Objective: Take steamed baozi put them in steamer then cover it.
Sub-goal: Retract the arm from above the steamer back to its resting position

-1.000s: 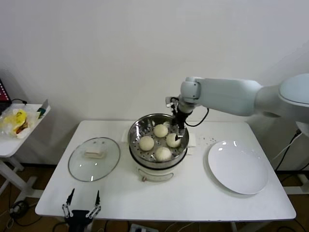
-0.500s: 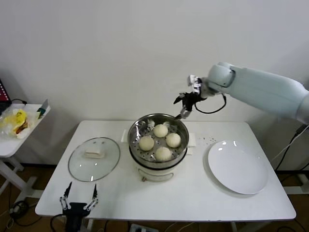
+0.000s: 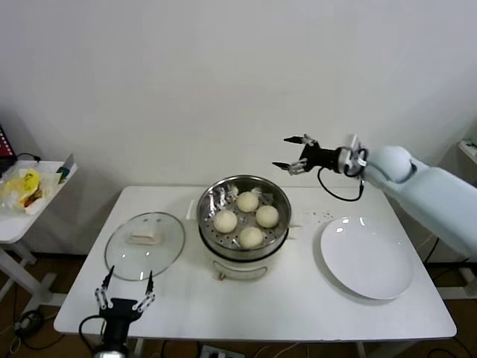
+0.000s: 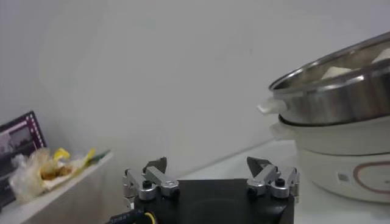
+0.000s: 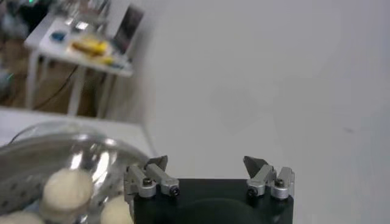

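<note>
The steel steamer (image 3: 211, 200) stands mid-table on its white base, uncovered, with several cream baozi (image 3: 248, 201) on its tray. It also shows in the left wrist view (image 4: 341, 97) and, with baozi (image 5: 66, 184), in the right wrist view. The glass cover (image 3: 145, 245) with its white handle lies flat on the table to the steamer's left. My right gripper (image 3: 291, 154) is open and empty, up in the air behind and right of the steamer. My left gripper (image 3: 124, 296) is open and empty at the table's front left edge, just in front of the cover.
An empty white plate (image 3: 367, 257) lies right of the steamer. A small side table (image 3: 22, 216) with a yellow bag stands far left. A white wall is close behind the table.
My right gripper has risen and drawn back to the right, away from the pot. The left gripper has risen a little.
</note>
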Controlling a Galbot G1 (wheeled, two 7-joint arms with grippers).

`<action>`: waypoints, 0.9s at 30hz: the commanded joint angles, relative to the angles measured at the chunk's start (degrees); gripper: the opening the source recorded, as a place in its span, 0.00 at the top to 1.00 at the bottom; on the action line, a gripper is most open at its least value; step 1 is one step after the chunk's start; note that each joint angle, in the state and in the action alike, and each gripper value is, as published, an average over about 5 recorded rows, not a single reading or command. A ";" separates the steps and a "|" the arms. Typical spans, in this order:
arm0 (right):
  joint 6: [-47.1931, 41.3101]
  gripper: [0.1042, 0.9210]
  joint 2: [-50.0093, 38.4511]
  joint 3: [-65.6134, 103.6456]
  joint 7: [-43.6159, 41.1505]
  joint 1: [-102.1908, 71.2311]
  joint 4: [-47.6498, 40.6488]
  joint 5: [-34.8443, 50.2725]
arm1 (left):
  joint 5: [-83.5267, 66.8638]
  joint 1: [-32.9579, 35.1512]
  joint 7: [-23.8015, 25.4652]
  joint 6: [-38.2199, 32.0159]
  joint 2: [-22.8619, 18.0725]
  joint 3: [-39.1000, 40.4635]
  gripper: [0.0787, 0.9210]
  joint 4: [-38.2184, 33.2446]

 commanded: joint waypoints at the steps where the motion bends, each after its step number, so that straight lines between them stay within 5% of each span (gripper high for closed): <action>1: 7.26 0.12 0.27 45.55 11.86 -42.32 11.47 -2.22 | 10.46 -2.89 -0.41 3.78 1.06 0.07 0.12 -2.41; 15: -0.13 0.12 16.08 74.85 19.89 -72.60 22.87 -10.40 | 52.79 -11.78 2.68 18.32 12.60 2.88 0.12 4.31; 27: -2.60 0.12 24.33 85.38 17.65 -82.40 26.29 -16.55 | 68.38 -26.20 1.19 9.20 12.34 4.64 0.12 28.39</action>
